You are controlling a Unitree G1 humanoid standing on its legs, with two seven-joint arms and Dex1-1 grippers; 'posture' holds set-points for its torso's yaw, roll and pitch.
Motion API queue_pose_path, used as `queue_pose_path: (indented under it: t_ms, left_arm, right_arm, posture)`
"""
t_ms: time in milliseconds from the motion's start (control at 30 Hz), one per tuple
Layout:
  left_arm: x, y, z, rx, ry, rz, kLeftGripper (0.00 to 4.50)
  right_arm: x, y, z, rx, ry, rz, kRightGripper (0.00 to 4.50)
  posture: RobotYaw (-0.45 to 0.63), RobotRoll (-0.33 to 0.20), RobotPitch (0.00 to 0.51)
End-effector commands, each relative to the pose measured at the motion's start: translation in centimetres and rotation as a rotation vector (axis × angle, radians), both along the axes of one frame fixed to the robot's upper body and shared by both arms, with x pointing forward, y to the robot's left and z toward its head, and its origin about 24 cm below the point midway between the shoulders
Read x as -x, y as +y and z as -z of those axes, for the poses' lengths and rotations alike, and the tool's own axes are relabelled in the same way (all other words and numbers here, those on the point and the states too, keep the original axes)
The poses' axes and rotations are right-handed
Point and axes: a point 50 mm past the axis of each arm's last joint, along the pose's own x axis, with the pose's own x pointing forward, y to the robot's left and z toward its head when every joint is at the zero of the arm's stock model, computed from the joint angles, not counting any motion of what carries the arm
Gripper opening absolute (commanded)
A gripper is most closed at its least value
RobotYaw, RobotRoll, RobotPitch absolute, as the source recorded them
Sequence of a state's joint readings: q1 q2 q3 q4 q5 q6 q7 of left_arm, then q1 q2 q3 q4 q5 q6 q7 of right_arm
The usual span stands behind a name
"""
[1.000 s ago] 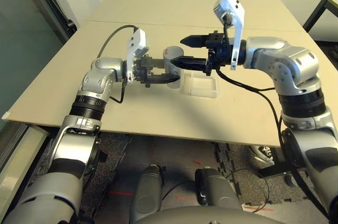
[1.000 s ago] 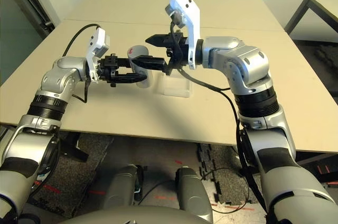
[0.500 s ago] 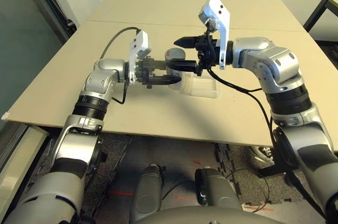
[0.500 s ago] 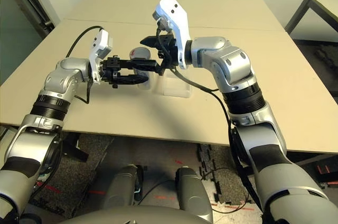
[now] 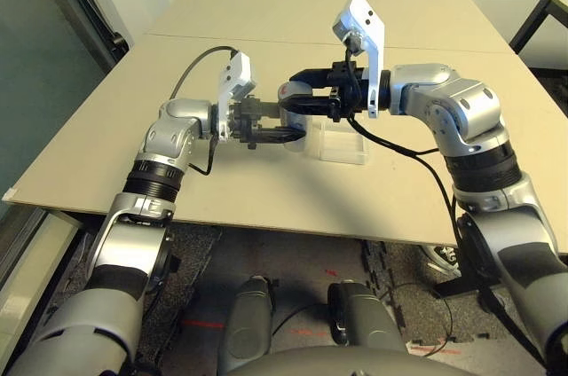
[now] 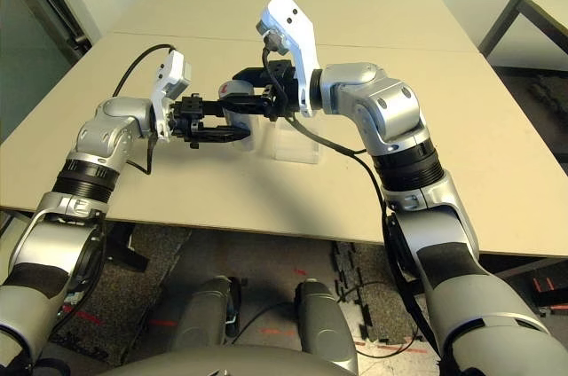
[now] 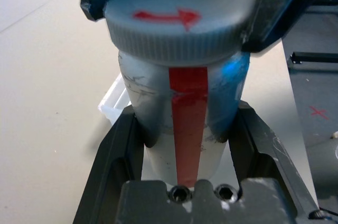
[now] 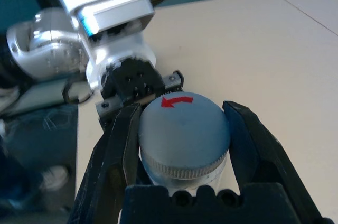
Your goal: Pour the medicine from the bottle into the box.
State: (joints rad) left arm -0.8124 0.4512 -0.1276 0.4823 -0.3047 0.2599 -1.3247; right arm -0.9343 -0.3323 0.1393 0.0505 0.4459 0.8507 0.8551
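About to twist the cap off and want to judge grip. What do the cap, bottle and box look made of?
Cap: matte grey plastic, apparently, with a ridged rim and a red printed arrow.
Bottle: smooth silver-grey body with a red stripe, probably plastic or coated; hard to tell which.
Box: clear, colourless, thin-walled, most likely plastic.

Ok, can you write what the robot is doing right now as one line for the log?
left gripper: shut on bottle body | right gripper: shut on cap | cap: still on | box: on table beside bottle
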Motion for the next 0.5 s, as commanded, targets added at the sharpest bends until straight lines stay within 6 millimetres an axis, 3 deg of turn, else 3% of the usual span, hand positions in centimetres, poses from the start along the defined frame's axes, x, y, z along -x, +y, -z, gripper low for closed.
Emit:
queue_pose_path:
  t_ms: [33,133,267,500]
  left_arm:
    - [0.1,-0.3,0.5,-0.036,-0.009,0.013,2.44]
    - [0.1,-0.2,0.6,-0.037,-0.013,0.004,2.44]
    - [-0.6,-0.1,0.0,-0.011,-0.044,-0.055,2.44]
    - [-3.3,1.3,-2.1,0.098,-0.171,-0.395,2.44]
  right_arm:
    - [-0.4,-0.2,-2.6,-0.093,-0.031,0.027,2.59]
    - [-1.0,-0.7,-3.6,-0.137,-0.038,0.079,2.59]
    - [-2.8,-2.5,-4.6,-0.152,-0.088,0.278,2.59]
    - [-5.4,-6.1,-3.2,-0.135,-0.139,0.616,2.59]
  posture:
    - [-0.04,0.0,0.067]
    - [-0.04,0.0,0.065]
    - [-0.04,0.0,0.059]
    - [-0.03,0.0,0.061]
